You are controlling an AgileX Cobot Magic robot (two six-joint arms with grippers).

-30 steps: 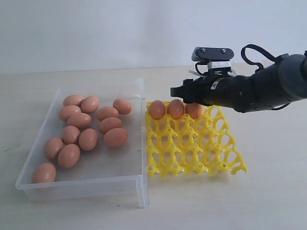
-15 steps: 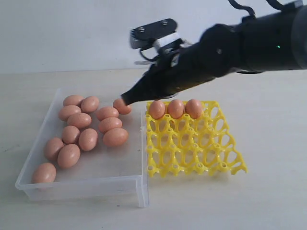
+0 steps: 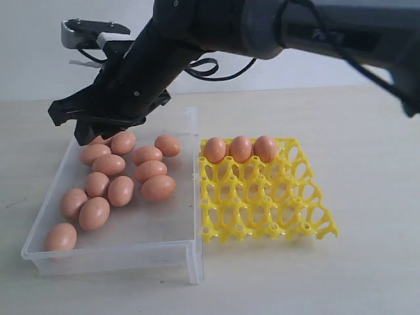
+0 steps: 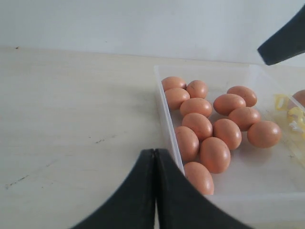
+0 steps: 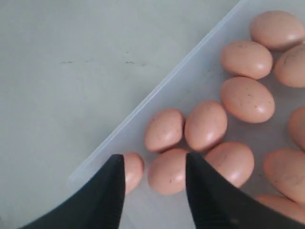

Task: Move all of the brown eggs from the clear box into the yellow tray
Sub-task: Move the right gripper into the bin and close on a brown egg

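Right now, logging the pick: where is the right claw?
Exterior view, left side: the right claw hangs over the clear box's far corner, above brown eggs.

The brown eggs (image 3: 121,190) crowd the far-left part of the clear box (image 3: 195,197); its near-right floor is bare. The right arm (image 3: 197,33) crosses high over the far side. Three eggs (image 3: 240,149) sit in the far row of the yellow tray (image 3: 270,228); the nearer cups lie open from above.

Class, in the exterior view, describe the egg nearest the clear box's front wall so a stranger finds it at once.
Find the clear box beside the yellow tray. Go to its near left corner, where one brown egg lies. It is the only egg by the front wall, off the end of the bunch.
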